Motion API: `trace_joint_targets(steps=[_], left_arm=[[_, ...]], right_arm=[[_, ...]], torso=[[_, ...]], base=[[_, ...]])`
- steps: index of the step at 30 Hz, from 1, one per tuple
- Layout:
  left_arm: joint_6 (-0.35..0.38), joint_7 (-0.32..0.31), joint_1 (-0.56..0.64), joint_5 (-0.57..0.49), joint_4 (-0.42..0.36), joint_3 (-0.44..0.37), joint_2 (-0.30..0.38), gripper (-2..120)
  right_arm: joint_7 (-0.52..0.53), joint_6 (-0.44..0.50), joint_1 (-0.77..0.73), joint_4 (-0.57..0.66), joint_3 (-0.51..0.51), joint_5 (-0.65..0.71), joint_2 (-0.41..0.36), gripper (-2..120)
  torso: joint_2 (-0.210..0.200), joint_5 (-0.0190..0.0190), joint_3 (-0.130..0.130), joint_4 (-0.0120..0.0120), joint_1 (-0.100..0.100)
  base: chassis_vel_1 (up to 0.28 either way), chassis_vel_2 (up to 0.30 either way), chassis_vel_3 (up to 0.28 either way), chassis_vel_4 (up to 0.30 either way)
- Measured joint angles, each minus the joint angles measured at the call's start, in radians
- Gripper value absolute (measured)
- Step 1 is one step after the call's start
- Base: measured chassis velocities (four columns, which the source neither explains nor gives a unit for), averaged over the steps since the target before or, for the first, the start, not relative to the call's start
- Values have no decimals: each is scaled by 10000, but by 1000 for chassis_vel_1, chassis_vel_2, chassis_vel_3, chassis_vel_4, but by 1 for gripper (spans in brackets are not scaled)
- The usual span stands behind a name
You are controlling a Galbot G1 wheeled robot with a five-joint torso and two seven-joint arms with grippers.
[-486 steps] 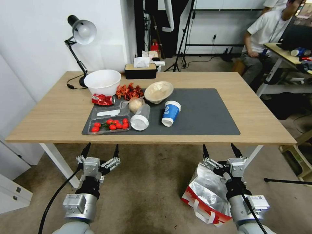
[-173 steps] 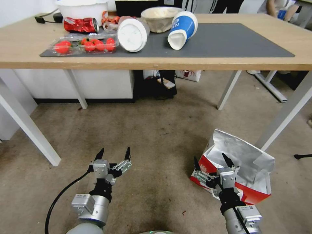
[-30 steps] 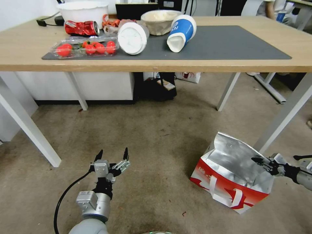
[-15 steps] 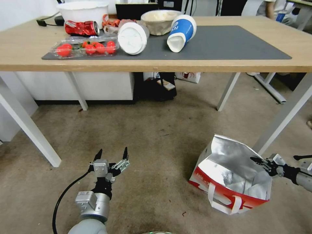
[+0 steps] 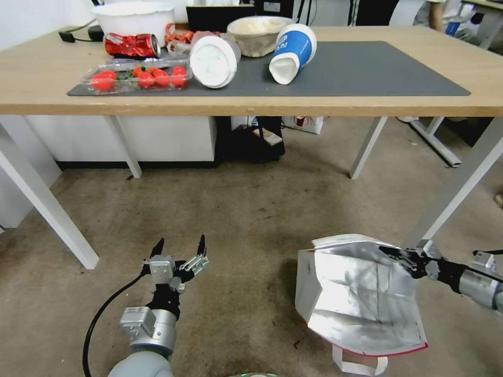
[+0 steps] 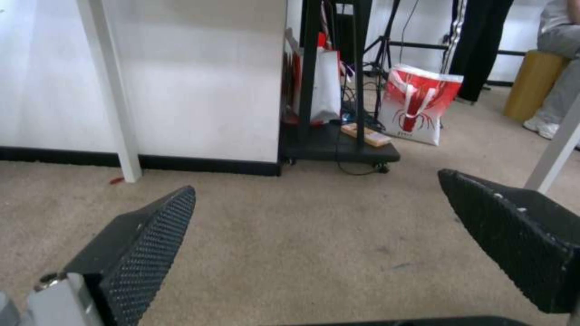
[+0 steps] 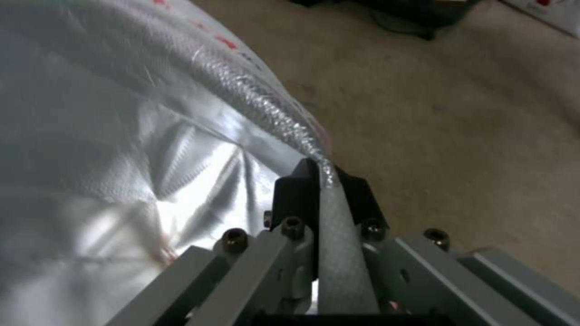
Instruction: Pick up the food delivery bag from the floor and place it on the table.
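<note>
The food delivery bag (image 5: 361,293) hangs tilted at the lower right, its silver foil mouth facing me and a white handle dangling below its red edge. My right gripper (image 5: 390,251) reaches in from the right and is shut on the bag's upper rim. In the right wrist view the right gripper (image 7: 320,179) pinches the folded rim, with the bag's foil (image 7: 121,136) beside it. My left gripper (image 5: 178,248) hovers open over the floor (image 5: 236,220), well to the left of the bag. The table (image 5: 251,104) spans the top of the head view.
On the table's dark mat (image 5: 367,68) lie a tomato tray (image 5: 136,76), a crushed red can (image 5: 131,44), tipped cups (image 5: 293,52) and bowls. White table legs (image 5: 456,183) stand close behind the bag. A small red-and-white bag (image 6: 420,104) sits under the table beside a black stand (image 6: 338,140).
The right gripper has drawn the bag's rim leftward. The bag has swung so its foil mouth faces me and its handle dangles. The left arm has not moved.
</note>
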Motion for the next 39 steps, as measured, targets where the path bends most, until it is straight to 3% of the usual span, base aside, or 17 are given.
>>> trace_joint_targets(steps=[9,11,23,29,32,36,39], left_arm=[[37,-21,-25,-41,-38,-37,21,100],[39,-32,-28,-70,-39,-38,17,100],[37,-93,41,-48,-135,-53,-93,100],[37,-64,77,-73,-179,-121,-75,100],[37,-49,89,-79,-209,-138,-67,100],[51,-25,104,-94,-269,-154,-51,100],[87,26,115,-98,-328,-168,-38,100]], right_arm=[[1019,-1073,-707,2030,67,1824,-318,0],[1735,-1461,-1070,2896,189,3079,-516,0],[3292,-2097,-1276,4353,389,5368,-857,0],[4550,-2425,-1603,5411,615,7028,-910,0],[4444,-2487,-1777,5681,799,7249,-929,0],[3431,-2324,-1927,5724,1104,6702,-1007,0],[2086,-1700,-1748,5514,1405,5353,-1205,0]], torso=[[0,-1,0,-1,0],[0,-2,0,-2,0],[0,0,0,-1,0],[0,0,0,0,0],[0,0,0,-1,0],[0,0,0,-3,0],[0,2,0,-1,0]], base=[[0,0,0,0],[0,0,0,0],[0,0,0,0],[0,0,0,0],[0,0,0,0],[0,0,0,0],[0,0,0,0]])
